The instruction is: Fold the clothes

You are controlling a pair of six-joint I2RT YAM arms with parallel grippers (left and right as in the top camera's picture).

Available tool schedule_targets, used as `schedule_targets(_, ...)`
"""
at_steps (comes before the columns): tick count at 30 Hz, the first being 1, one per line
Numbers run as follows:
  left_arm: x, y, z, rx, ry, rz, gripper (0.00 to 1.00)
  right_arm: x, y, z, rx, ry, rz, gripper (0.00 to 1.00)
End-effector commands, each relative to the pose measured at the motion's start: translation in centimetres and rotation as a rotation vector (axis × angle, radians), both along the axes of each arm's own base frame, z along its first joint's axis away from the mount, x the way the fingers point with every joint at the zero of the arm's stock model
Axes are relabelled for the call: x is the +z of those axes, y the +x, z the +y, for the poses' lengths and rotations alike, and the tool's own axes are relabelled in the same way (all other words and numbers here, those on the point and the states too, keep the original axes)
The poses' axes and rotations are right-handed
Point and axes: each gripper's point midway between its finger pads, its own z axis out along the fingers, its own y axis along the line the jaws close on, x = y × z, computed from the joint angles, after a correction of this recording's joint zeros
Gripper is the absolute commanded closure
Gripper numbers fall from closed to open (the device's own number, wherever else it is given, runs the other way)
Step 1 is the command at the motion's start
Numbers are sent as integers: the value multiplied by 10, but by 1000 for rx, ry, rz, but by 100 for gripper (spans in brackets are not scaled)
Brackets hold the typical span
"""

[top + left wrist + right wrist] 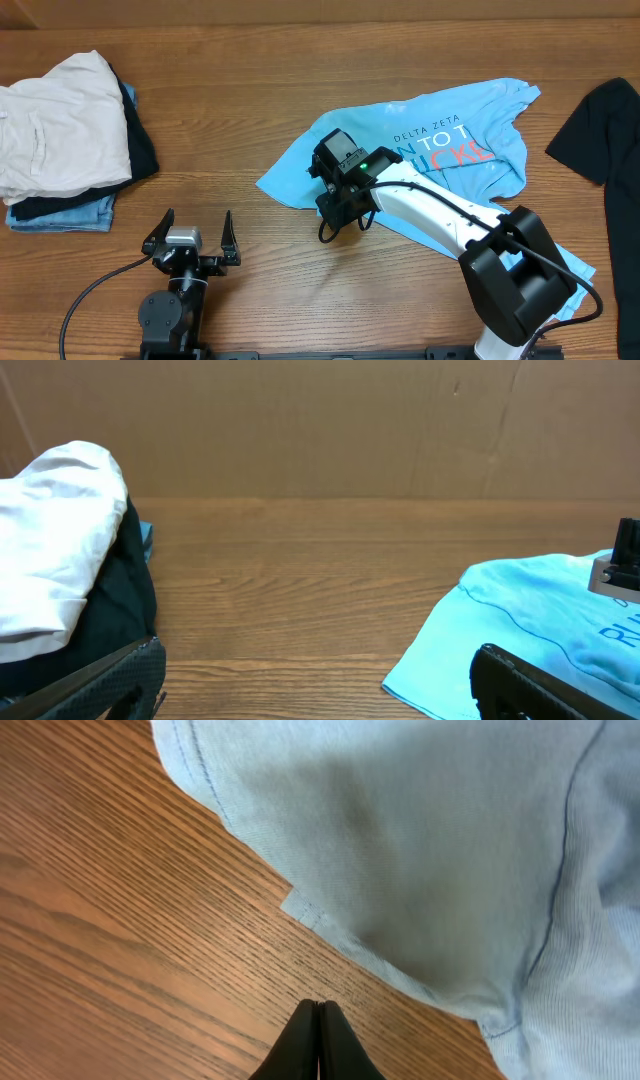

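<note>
Right arm (430,205) low over T-shirt (445,150) edge, jaws pressed together; left jaws spread

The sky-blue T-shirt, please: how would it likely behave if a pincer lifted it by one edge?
The sky-blue T-shirt probably goes floppy and drapes, as it lies rumpled with wavy edges. It looks thin and light, so a push would likely bunch it up rather than slide it whole.

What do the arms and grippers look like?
The left arm is black with a silver wrist block and a black cable; the left gripper has thin black fingers. The right arm is white with black joints and a green light; the right gripper is black.
</note>
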Motion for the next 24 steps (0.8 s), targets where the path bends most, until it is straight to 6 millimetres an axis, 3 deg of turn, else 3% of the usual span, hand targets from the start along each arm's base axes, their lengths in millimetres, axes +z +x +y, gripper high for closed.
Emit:
schedule_targets(1, 0, 0, -3, -15, 21, -5, 0, -25, -3, -5, 73, -48, 23, 96)
schedule_targets(4, 0, 0, -3, -15, 21, -5, 0, -37, -1, -9, 85, -81, 25, 96)
schedule_targets(12, 0, 0, -3, -16, 21, -5, 0, -37, 8, -11, 78, -101, -19, 96)
schedule_targets(19, 0, 0, -3, -15, 21, -5, 0, -19, 11, -2, 82, -76, -6, 96)
schedule_targets(24, 0, 0, -3, -16, 21, -5, 0, -18, 12, 5, 86, -42, -6, 96)
